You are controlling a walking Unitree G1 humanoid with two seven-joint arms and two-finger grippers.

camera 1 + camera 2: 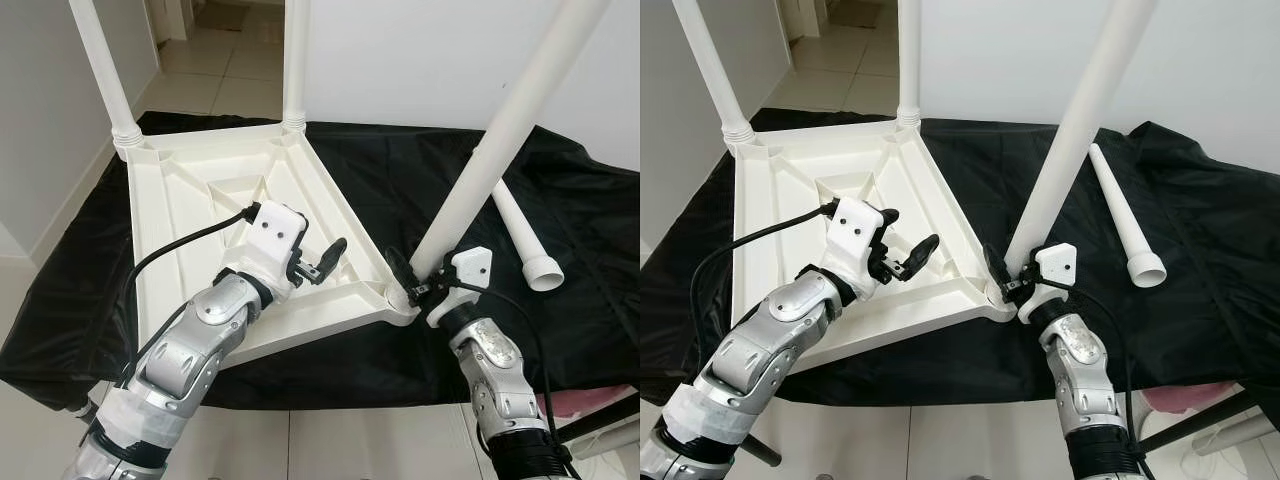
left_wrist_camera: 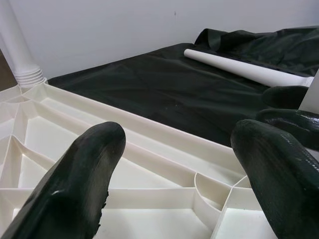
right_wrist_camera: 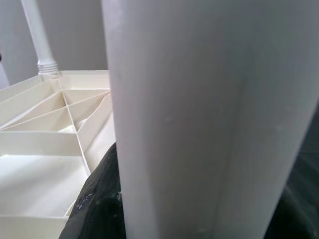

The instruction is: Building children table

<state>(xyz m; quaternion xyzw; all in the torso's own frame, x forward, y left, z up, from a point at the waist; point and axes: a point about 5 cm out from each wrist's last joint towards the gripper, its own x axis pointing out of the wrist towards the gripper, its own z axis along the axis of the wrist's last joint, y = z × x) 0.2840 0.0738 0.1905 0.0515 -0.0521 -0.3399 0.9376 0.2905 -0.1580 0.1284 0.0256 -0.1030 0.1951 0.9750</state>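
The white children's table top (image 1: 190, 210) lies upside down on a black cloth, its ribbed underside up. Two white legs (image 1: 100, 60) (image 1: 295, 60) stand in its far corners. My right gripper (image 1: 418, 280) is shut on the base of a third leg (image 1: 500, 140), which leans to the right out of the near right corner socket; the same leg (image 3: 199, 124) looms close in the right wrist view. A fourth leg (image 1: 520, 235) lies loose on the cloth to the right. My left gripper (image 1: 325, 262) hovers open over the top's right rim, holding nothing.
The black cloth (image 1: 400, 170) covers the whole work surface and drapes over its edges. A white wall stands behind it, with tiled floor (image 1: 215, 70) at the far left. Something pink (image 1: 600, 405) shows low on the right, beside dark frame bars.
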